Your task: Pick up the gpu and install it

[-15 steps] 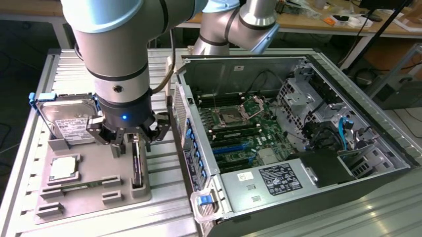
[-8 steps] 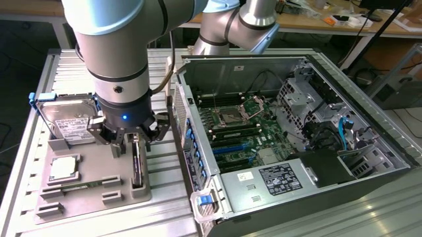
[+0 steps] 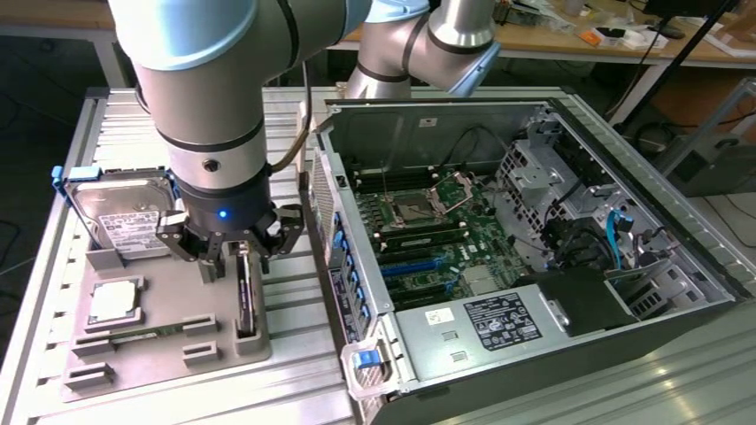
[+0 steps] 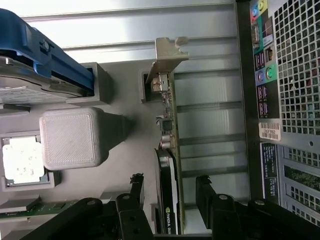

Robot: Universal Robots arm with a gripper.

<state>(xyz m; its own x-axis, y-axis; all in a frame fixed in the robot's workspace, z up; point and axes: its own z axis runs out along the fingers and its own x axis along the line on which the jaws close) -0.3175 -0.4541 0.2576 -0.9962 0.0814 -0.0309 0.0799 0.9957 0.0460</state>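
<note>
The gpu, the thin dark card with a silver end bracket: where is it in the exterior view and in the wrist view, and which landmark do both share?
Exterior view: the gpu stands on edge in the grey tray, at the exterior view's left, directly under the gripper.
Wrist view: the gpu runs between the fingers of the open gripper.
Shared landmark: the square silver processor chip on the same tray.

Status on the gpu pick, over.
Gripper open, straddling thin black gpu card with silver end bracket, not touching. Card stands on edge in grey tray. Open computer case alongside, apart from it.
</note>
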